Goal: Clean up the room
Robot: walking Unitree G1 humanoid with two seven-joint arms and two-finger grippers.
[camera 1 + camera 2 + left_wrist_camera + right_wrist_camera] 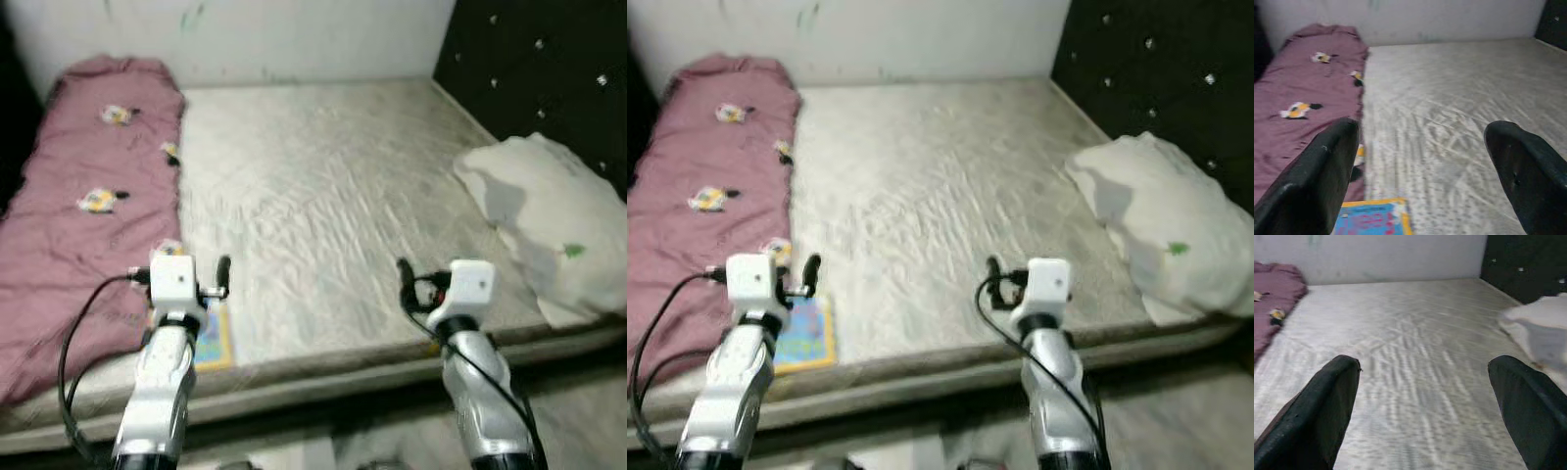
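Observation:
A bare grey mattress [333, 186] lies before me. A crumpled pink blanket [78, 196] with small yellow prints covers its left side. A white pillow [549, 215] rests at the right edge. A colourful blue and yellow book [214, 338] lies flat near the front edge, beside the blanket. My left gripper [201, 269] hovers open well above that book, nothing between its fingers [1327, 161]. My right gripper [426, 279] is held open over the front edge of the mattress, right of centre, with bare sheet beyond its fingers [1332, 391].
A black tufted headboard [549, 59] rises at the right behind the pillow, and a pale wall [294, 29] runs along the far side. Light floor [578, 411] shows below the mattress's front edge.

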